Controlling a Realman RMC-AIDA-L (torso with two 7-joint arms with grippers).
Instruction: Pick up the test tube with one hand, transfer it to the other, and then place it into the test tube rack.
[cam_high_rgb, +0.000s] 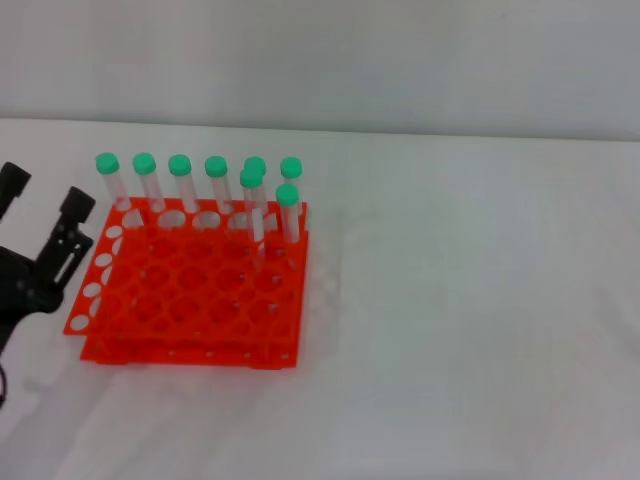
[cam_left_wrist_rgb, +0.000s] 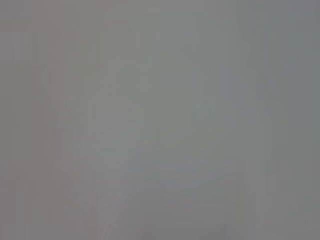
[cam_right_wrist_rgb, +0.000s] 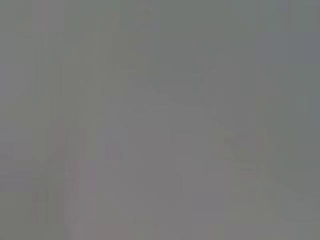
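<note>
The orange-red test tube rack (cam_high_rgb: 190, 300) stands on the white table at the left of the head view. Several clear test tubes with green caps (cam_high_rgb: 287, 210) stand upright in its far rows. My left gripper (cam_high_rgb: 45, 200) is at the far left edge, just left of the rack, with its two black fingers spread apart and nothing between them. No loose test tube lies on the table. My right gripper is out of view. Both wrist views show only plain grey.
The white table (cam_high_rgb: 470, 320) stretches to the right of the rack. A pale wall runs along the back.
</note>
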